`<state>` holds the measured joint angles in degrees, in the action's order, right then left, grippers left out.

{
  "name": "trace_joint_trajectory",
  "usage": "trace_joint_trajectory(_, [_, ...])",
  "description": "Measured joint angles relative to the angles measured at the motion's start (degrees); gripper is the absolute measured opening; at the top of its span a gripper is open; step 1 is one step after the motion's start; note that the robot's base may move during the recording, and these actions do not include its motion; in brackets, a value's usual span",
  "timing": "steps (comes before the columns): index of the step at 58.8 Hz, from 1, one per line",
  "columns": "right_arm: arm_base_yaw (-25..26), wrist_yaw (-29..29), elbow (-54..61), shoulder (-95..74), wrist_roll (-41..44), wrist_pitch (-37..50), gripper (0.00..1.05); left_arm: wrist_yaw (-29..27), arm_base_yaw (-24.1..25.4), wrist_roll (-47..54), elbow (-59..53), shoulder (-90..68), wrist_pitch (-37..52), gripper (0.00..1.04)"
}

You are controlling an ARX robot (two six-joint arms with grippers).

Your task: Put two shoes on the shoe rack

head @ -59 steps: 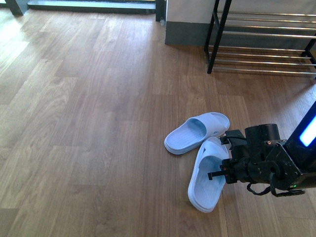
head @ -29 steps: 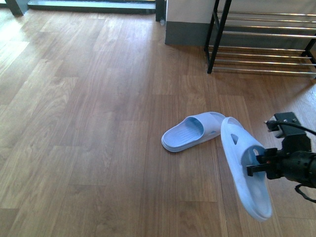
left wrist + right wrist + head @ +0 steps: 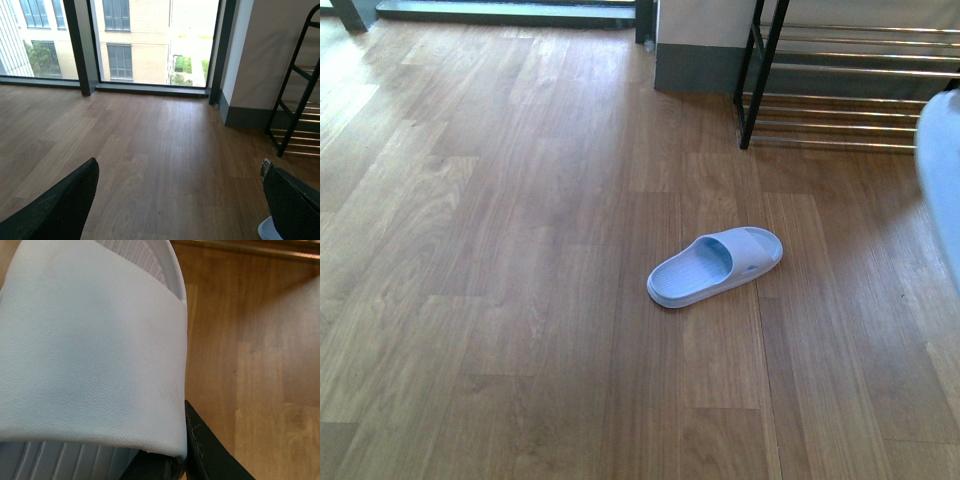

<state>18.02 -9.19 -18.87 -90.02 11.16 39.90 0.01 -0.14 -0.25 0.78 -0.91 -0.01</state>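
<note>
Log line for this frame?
right tool: shut on lifted slide | left tool: open | second slide: on floor | rack: ahead, right

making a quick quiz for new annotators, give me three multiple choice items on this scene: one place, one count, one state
1. Where is the floor slide relative to the shoe rack? A on its lowest tier B flat on the wood floor, apart from it C leaning on its frame
2. How many slides lie on the floor in the front view? A none B one C two
3. How is the left hand? A open, empty B shut on a slide C shut on a rack bar
1 B, boards show between slide and rack. 2 B, the second slide is up in the right hand. 3 A, its fingers stand wide apart with only floor between.
</note>
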Motion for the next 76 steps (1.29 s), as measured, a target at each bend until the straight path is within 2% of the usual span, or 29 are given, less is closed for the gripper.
trace_joint_trajectory(14, [5.8,-3.7,1.5,23.5,0.3,-12.5,0.01,0.0,0.0,0.0,0.0,0.0,0.0,0.95])
trace_joint_trajectory(30, [11.7,-4.0,2.9,31.1,-1.6,-14.9,0.01,0.0,0.0,0.0,0.0,0.0,0.0,0.95])
trace_joint_trajectory(76, [12.4,-3.7,3.5,31.6,-2.8,-14.9,0.01,0.0,0.0,0.0,0.0,0.0,0.0,0.95])
